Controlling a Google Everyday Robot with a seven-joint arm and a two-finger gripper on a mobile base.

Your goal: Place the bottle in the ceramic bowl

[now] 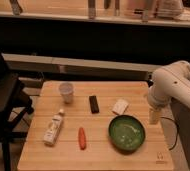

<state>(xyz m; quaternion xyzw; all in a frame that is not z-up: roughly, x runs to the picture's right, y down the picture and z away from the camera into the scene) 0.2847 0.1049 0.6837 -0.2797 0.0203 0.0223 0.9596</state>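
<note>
Approach pending: gripper point(154, 115), open, hangs just right of ceramic bowl point(126, 133); next, reach bottle point(54, 128) lying well left.

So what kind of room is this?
Probably a robot lab or office workspace: a wooden table holding a paper cup and a ceramic bowl, with a long counter behind. The gripper hangs at the table's edge near the bowl.

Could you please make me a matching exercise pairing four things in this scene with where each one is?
1. bottle
2. ceramic bowl
3. paper cup
4. gripper

A. at the right edge of the table, not touching the bowl
B. lying near the left edge
C. upright, back left
D. front right

Pairs: 1-B, 2-D, 3-C, 4-A.
</note>
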